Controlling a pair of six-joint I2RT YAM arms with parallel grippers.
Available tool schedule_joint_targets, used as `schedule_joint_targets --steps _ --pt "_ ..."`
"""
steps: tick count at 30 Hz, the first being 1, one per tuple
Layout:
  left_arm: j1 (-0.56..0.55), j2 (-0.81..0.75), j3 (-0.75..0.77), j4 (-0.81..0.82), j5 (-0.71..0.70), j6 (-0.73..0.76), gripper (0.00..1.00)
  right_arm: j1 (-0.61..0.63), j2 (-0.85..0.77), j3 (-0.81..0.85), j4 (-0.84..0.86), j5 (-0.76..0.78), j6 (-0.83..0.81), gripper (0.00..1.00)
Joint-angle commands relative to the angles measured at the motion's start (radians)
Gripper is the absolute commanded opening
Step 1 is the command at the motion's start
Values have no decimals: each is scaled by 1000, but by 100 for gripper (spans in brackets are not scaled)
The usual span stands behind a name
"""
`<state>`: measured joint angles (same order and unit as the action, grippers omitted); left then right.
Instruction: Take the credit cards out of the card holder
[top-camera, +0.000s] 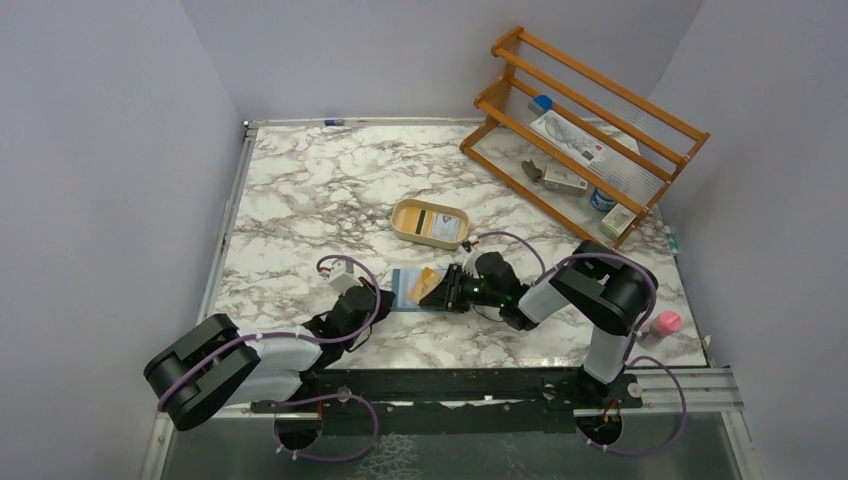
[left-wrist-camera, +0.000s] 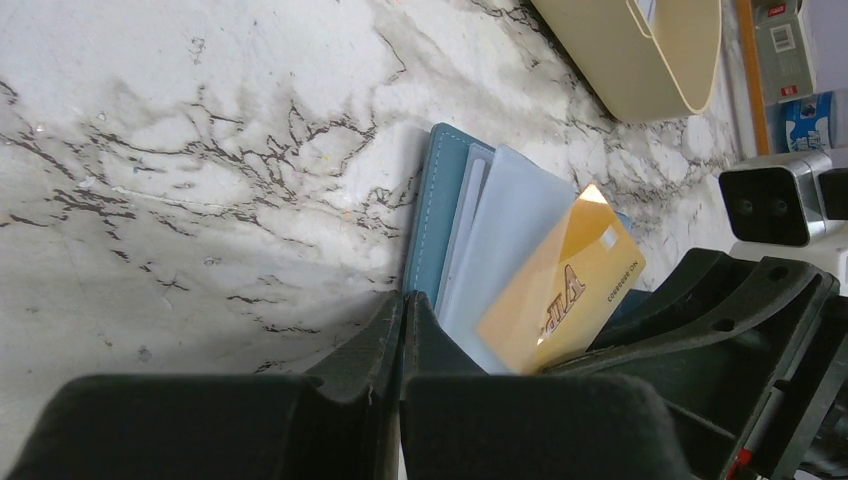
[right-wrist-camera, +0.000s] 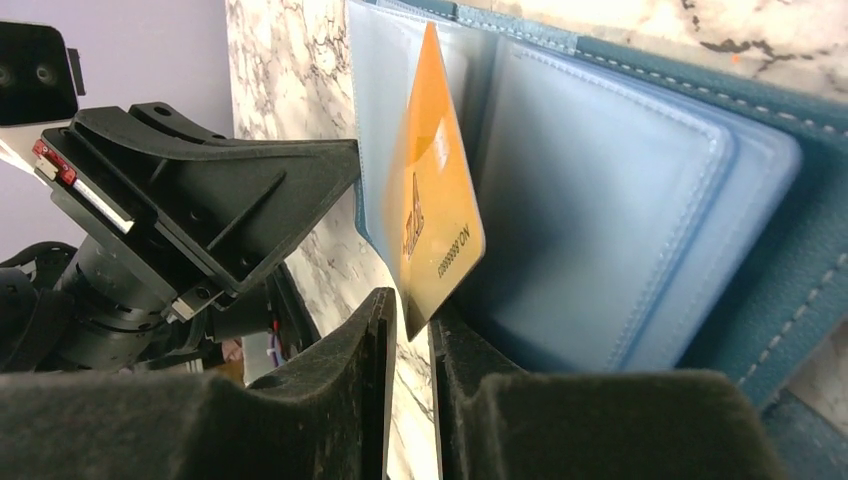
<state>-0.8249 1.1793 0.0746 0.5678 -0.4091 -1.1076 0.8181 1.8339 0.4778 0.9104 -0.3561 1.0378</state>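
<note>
Credit card (right-wrist-camera: 430, 200) looked thin, stiff, slick, poking from the card holder (right-wrist-camera: 620, 200); right jaws were closing on its free corner, left jaws clenched shut.

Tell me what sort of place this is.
Probably a robot test booth: a marble-patterned table boxed in by plain grey walls, a left arm and right arm bolted at its near edge, a wooden rack of small props.
</note>
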Motion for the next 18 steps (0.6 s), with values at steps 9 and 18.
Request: schedule_joint_targets --steps 9,18 --pt "-3 -6 -21 -28 13 -8 0 -12 -16 -44 -67 23 -48 2" --pt "-2 -19 -18 -33 25 10 0 -26 -84 -56 -165 30 -94 1"
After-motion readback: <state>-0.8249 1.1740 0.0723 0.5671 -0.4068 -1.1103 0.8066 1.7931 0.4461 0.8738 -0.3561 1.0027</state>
